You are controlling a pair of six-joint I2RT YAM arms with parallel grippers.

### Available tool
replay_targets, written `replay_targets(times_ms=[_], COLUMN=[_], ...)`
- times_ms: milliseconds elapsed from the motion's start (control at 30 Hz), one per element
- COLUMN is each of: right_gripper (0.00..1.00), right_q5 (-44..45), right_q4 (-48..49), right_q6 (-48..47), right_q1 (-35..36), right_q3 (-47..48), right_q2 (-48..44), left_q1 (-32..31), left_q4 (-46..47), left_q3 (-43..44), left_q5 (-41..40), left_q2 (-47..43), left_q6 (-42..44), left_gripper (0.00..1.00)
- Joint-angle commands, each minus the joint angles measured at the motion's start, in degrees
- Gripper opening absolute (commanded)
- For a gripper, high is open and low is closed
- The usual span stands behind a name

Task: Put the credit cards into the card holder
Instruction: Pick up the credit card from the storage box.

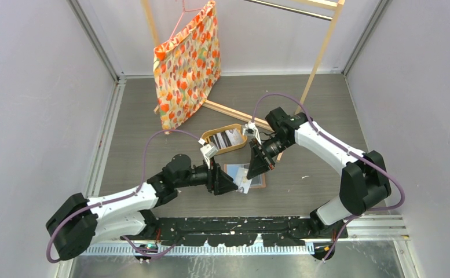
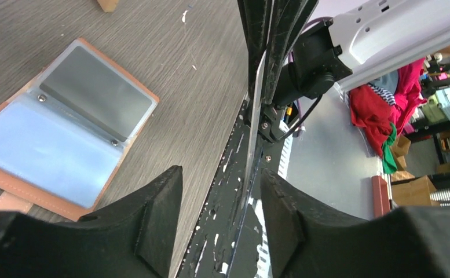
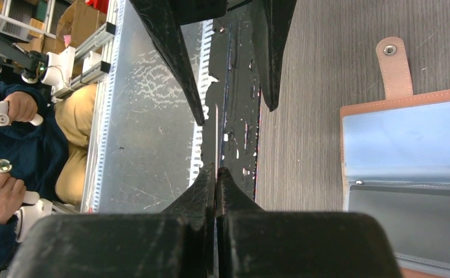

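Currently mid-handover: right end effector [image 3: 215,171] is pinched tight on one card [image 2: 255,116], seen edge-on, thin and pale. Left end effector [image 2: 219,176] stands open with a moderate gap, fingers either side of the card's free end and daylight on both sides (no grip yet, as far as I can judge). The card's long axis runs from the right's tips straight into the left's gap. Holder [image 2: 66,121] lies open and flat on the tabletop [image 2: 182,87], below and just beside both end effectors. It has a salmon-tan cover, a light-blue pocket, a dark-grey pocket, and the snap tab [image 3: 394,63] is out. Both arms are near it, left marginally nearer. More cards [image 1: 227,139] sit in the tray [image 1: 222,129].
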Motion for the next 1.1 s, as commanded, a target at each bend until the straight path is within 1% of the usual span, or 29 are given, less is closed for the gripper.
replay_targets(times_ms=[0, 133, 333, 433, 533, 567, 600, 633, 700, 733, 767, 800, 933, 1067], right_gripper=[0.01, 0.01, 0.01, 0.01, 0.01, 0.01, 0.01, 0.05, 0.29, 0.37, 0.41, 0.48, 0.58, 0.61], right_q5=[-0.48, -0.20, -0.11, -0.01, 0.20, 0.30, 0.47, 0.73, 2.33, 3.59, 5.30, 7.00, 15.39, 19.34], right_q4=[-1.60, -1.83, -2.19, -2.28, -2.34, -2.30, -2.29, -2.28, -2.41, -2.68, -3.22, -3.94, -1.95, -0.08], right_q6=[-1.97, -2.13, -2.55, -2.66, -2.76, -2.77, -2.72, -2.62, -2.42, -2.50, -2.81, -4.13, -3.86, -3.83], right_q1=[0.45, 0.59, 0.76, 0.77, 0.73, 0.80, 0.81, 0.84, 0.82, 0.77, 0.75, 0.65, -0.72, -3.05], right_q3=[2.23, 2.41, 2.49, 2.50, 2.46, 2.46, 2.45, 2.54, 2.99, 3.36, 3.69, 3.92, 2.64, 0.25], right_q2=[0.33, 0.61, 0.62, 0.71, 0.80, 0.84, 0.88, 1.02, 0.93, 0.78, 0.43, -0.05, -4.22, -8.20], left_q1=[0.31, 0.32, 0.32, 0.32, 0.32, 0.32, 0.32, 0.32, 0.32, 0.39, 0.48, 0.53, 0.80, 1.07], left_q4=[8.97, 12.16, 14.54, 17.04, 19.53, 20.22, 21.06, 22.21, 23.32, 23.05, 22.46, 21.88, 19.39, 14.93], left_q3=[3.13, 2.17, 1.87, 1.88, 1.92, 1.79, 1.32, 0.72, -0.53, -1.09, -1.77, -2.43, -5.29, -6.86], left_q5=[4.02, 3.81, 3.68, 4.68, 5.68, 5.72, 5.75, 5.57, 4.64, 3.92, 3.28, 2.76, 0.10, -2.57], left_q2=[2.58, 3.02, 4.70, 6.55, 8.33, 8.79, 9.09, 9.25, 8.65, 8.12, 7.52, 6.91, 4.24, 1.51], left_q6=[-1.93, -3.46, -4.78, -5.66, -6.49, -6.67, -6.72, -6.81, -6.71, -6.47, -6.14, -5.86, -5.09, -3.49], left_gripper=[0.51, 0.48, 0.43, 0.31, 0.04, 0.01, 0.01, 0.00, 0.01, 0.01, 0.00, 0.00, 0.00, 0.01])
